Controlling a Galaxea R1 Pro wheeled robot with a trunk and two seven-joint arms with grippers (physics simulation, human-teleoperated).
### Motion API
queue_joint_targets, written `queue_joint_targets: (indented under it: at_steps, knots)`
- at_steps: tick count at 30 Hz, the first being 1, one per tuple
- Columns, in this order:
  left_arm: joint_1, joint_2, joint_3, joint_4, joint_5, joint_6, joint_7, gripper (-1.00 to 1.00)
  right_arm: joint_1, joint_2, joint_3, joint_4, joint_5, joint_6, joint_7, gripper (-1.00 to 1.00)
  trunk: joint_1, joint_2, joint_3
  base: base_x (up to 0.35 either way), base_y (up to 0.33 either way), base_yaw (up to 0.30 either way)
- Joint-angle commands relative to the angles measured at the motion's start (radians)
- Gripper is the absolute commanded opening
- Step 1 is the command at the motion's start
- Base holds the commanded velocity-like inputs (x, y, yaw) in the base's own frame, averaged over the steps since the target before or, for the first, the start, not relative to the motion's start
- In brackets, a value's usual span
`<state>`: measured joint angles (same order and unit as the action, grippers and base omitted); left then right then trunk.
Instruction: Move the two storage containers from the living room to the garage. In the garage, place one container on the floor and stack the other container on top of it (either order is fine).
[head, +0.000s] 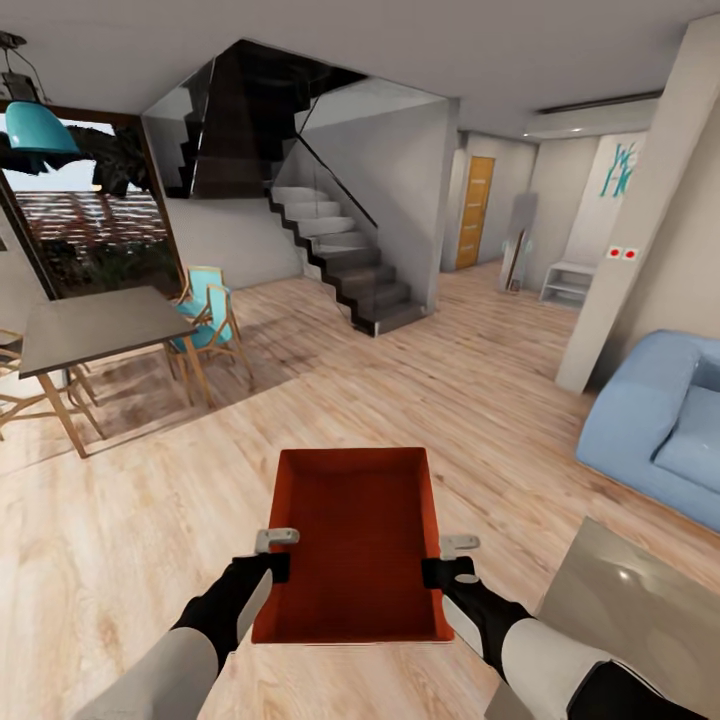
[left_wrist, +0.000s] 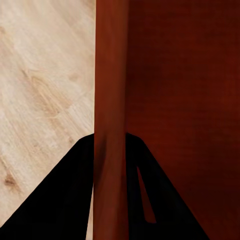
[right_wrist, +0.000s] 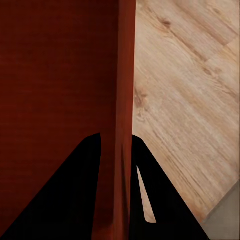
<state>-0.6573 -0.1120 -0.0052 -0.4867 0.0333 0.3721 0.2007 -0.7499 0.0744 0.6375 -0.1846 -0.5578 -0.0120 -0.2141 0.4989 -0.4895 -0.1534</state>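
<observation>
Your main risk while driving is the orange-red topless rectangular storage container slipping or twisting out, since you hold it only by its thin side walls above the light wood-plank floor. The left gripper and right gripper each appear clamped over one wall, fingers straddling it.

Matt orange-red storage container with smooth thin walls, above a light wood-plank floor with visible grain; a soft blue cloth sofa
</observation>
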Motion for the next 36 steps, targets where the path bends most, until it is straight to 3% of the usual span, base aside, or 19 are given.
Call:
queue_joint_targets:
  at_steps: [1, 36]
  knots:
    - [0.0, 0.001, 0.003, -0.003, -0.023, 0.01, 0.009, -1.0, -0.002, -0.019, -0.021, 0.0, -0.002, -0.003, -0.019, -1.0, 0.001, -0.002, -0.002, 0.322, 0.0, 0.0]
    - [-0.001, 0.0, 0.007, 0.008, -0.02, 0.016, 0.011, -1.0, -0.002, -0.019, -0.021, 0.0, -0.002, -0.003, -0.019, -1.0, 0.001, -0.002, -0.002, 0.323, 0.0, 0.0]
